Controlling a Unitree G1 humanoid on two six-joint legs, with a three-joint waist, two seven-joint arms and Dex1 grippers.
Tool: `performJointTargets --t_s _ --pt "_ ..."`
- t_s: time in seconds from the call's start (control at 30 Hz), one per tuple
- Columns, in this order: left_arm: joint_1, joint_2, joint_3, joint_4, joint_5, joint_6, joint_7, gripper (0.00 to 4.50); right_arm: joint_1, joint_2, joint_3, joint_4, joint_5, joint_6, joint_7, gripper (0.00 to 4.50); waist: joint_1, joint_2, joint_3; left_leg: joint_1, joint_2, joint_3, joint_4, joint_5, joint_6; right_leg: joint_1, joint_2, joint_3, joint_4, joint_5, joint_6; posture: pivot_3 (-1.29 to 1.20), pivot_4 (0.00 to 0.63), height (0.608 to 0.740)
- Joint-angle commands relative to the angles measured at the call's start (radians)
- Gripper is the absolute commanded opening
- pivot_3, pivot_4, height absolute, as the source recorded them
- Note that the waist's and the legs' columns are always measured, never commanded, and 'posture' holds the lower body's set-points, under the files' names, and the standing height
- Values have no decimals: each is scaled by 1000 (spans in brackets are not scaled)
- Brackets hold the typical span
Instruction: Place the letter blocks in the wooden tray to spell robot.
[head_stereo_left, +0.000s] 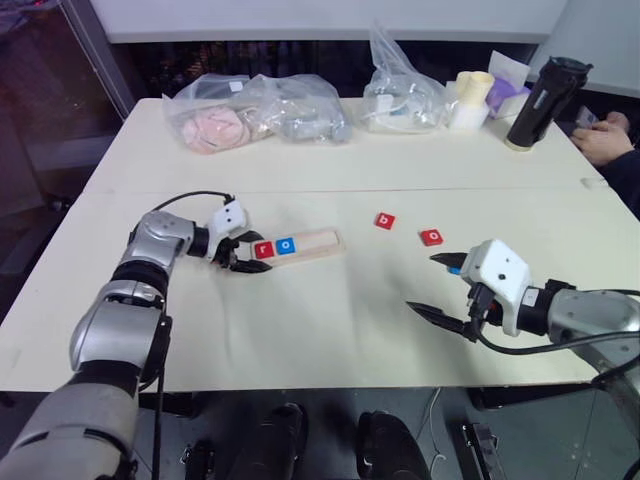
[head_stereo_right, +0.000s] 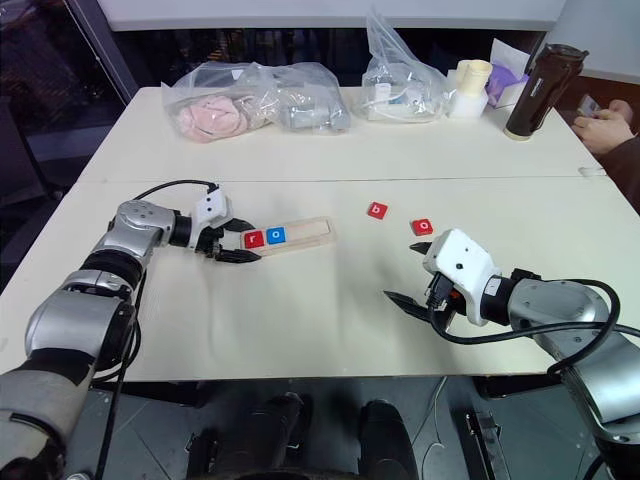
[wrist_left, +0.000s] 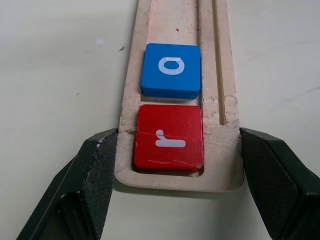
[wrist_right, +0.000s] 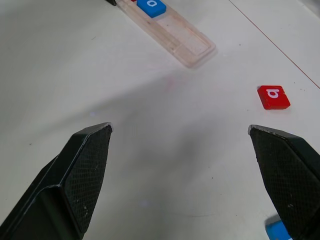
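- Cream table (head_stereo_left: 330, 330) fills my workspace; clear plastic bags (head_stereo_left: 260, 120) and a black tumbler (head_stereo_left: 543, 102) stand along its far edge.
- I see the wooden tray (head_stereo_left: 312, 241) left of centre, holding a red "r" block (wrist_left: 169, 137) at its near end with a blue "o" block (wrist_left: 171, 70) next to it.
- My left gripper (wrist_left: 175, 175) is clamped on that tray end, one finger against each long side.
- Red "b" block (head_stereo_left: 385, 221) and red "o" block (head_stereo_left: 431, 237) lie loose right of the tray.
- My right gripper (head_stereo_left: 438, 285) hovers spread wide, holding nothing, near a blue block (wrist_right: 278, 231).
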Motion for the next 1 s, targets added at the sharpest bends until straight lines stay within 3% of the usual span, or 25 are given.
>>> performJointTargets --t_s 0.03,0.43,1.0 --pt "28 -35 -10 -57 -8 -16 -81 3180 -22 -7 -8 -20 -2 -10 -2 4500 0 0 0 0 0 0 0 0 0 0 0 0 0 0 0 0 150 740" --pt "212 -79 -66 -478 -1 143 -42 3180 -71 -1 33 -3 -10 -10 4 4500 -1 0 0 0 0 0 0 0 0 0 0 0 0 0 0 0 150 740" --pt "368 -98 -161 -1124 -20 670 133 3180 -68 4 56 -2 -11 -12 9 4500 -3 0 0 0 1 0 -1 0 0 -1 0 1 -1 0 0 0 150 740"
